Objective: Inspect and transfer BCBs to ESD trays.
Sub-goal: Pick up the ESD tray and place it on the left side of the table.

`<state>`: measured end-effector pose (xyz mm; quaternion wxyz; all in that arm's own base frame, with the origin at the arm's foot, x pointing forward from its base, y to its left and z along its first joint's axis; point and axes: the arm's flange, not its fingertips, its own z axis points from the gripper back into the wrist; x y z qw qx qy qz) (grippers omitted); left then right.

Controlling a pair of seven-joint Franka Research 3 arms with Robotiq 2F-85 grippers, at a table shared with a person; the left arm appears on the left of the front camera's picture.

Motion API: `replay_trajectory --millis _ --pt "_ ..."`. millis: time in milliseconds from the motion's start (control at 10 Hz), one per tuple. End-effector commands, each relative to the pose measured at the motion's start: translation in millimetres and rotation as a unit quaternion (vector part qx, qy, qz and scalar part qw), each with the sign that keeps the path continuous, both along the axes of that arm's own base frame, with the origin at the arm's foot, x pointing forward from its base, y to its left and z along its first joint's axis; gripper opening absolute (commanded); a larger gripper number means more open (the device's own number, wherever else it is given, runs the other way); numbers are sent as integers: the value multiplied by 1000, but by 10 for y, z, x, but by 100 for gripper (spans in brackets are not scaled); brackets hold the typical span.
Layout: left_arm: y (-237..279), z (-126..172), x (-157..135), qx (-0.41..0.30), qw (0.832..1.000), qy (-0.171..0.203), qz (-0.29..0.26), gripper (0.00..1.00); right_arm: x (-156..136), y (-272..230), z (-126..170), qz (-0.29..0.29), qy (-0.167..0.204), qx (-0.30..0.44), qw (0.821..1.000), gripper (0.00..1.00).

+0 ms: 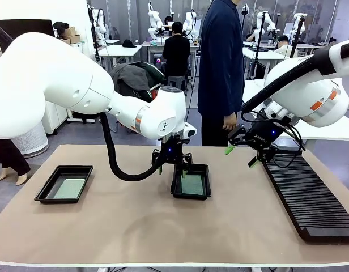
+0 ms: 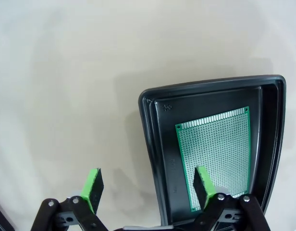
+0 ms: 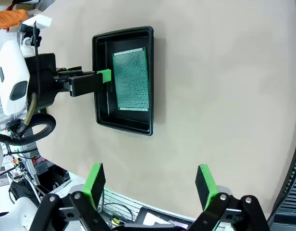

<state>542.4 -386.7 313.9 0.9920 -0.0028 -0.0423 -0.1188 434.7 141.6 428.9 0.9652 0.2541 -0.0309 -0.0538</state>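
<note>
**A:** Where are your boards sitting?

**B:** You have two ESD trays on the tan table [image 1: 135, 226]. The middle tray [image 1: 191, 182] holds one BCB [image 1: 192, 185] lying flat on its floor. The left tray [image 1: 64, 184] sits well apart, near the table's left side, and it holds a second board [image 1: 69, 188], also flat.

**A:** And your left gripper?

**B:** Your left gripper [image 1: 173, 165] hangs just over the left rim of the middle tray, spread wide and holding nothing. From its wrist camera, one green pad [image 2: 93, 189] is over bare table outside the tray wall [image 2: 151, 144]; the other pad [image 2: 202, 187] is over the tray's inside, above the end of the board [image 2: 217, 149]. You cannot tell from these views whether that pad touches the board.

**A:** Your right gripper?

**B:** Your right gripper [image 1: 241, 154] is raised off the table, between the middle tray and the long black ribbed rack [image 1: 310, 198] on the right. Its fingers [image 3: 94, 183] stand wide apart with nothing between them. Its wrist camera looks down at the table, the middle tray [image 3: 124, 77] and your left arm's pad [image 3: 104, 75] at that tray's rim.

**A:** Anyone nearby?

**B:** A person in dark clothes [image 1: 220, 68] stands at the far edge, one hand [image 1: 229, 122] hanging by their side
</note>
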Motion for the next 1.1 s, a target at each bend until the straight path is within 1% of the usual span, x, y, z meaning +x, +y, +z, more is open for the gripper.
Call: replay_trajectory --millis 0,100,600,700,800,900,1000 --pt "13 -10 20 1 1000 -5 -13 100 29 10 0 -6 4 -9 1000 100" --pt "0 0 0 0 1000 0 0 100 29 10 0 -6 4 -9 1000 100" --pt "-1 -9 1 0 1000 1 -6 100 29 10 0 -6 4 -9 1000 100" --pt "-3 -25 0 -5 1000 3 -11 92 29 10 0 -6 4 -9 1000 100" --pt "-6 -34 -2 -7 1000 2 -11 88 29 10 0 -6 4 -9 1000 100" --pt "-15 -44 -1 -10 1000 3 -9 79 29 10 0 -6 4 -9 1000 100" --pt "-38 -54 0 -11 1000 4 -11 75 29 10 0 -6 4 -9 1000 100"
